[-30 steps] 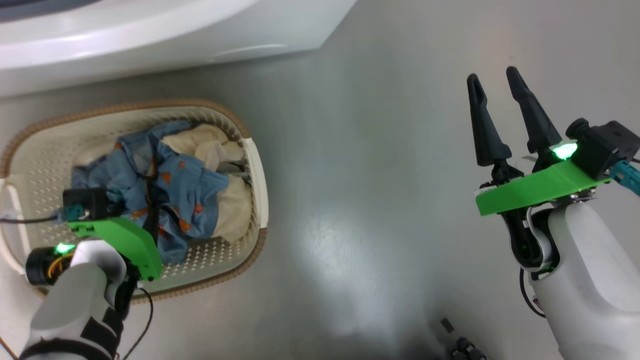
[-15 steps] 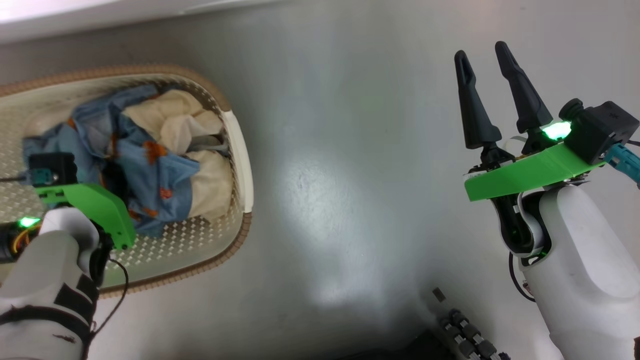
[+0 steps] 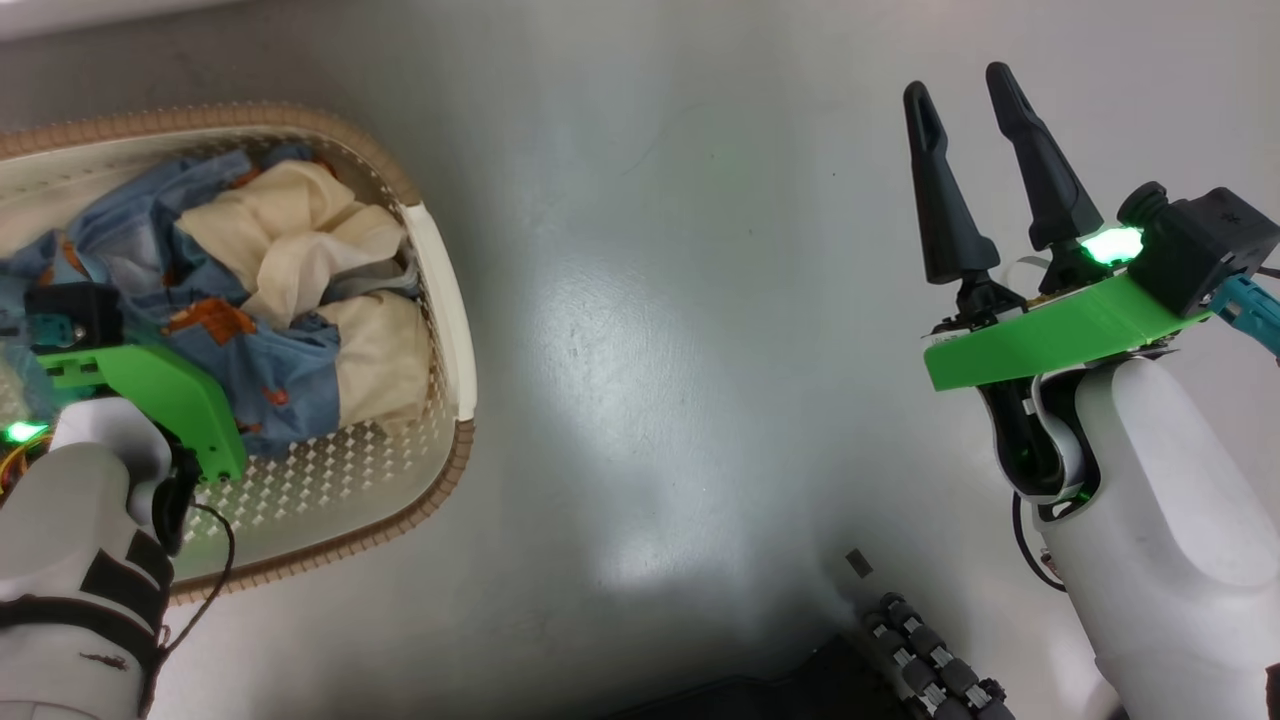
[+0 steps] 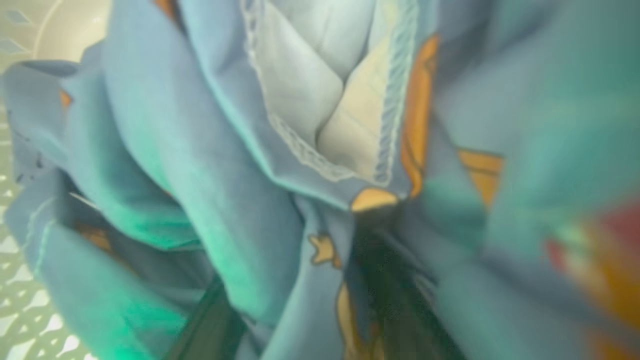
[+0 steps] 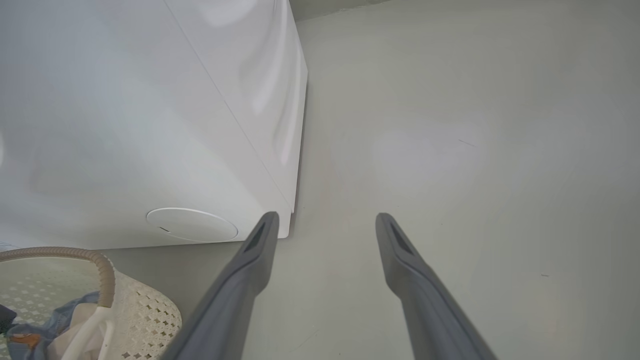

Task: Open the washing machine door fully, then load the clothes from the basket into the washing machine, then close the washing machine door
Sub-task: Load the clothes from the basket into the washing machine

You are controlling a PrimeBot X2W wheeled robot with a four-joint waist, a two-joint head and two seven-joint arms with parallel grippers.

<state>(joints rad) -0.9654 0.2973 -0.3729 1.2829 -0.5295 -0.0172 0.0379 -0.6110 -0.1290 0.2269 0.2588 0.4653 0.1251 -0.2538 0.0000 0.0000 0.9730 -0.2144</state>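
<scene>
Spotting the clothes [image 3: 260,300] heaped in the basket [image 3: 441,300], cut off at left, near the washing machine [image 5: 125,125]. No reading the spread of the left hand [image 3: 205,335], sunk in blurred blue fabric. Seeing the right hand [image 3: 958,82] spread wide, empty.

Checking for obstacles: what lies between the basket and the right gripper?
Bare grey floor with nothing on it runs from the basket to the open right gripper, as the head view shows.
</scene>
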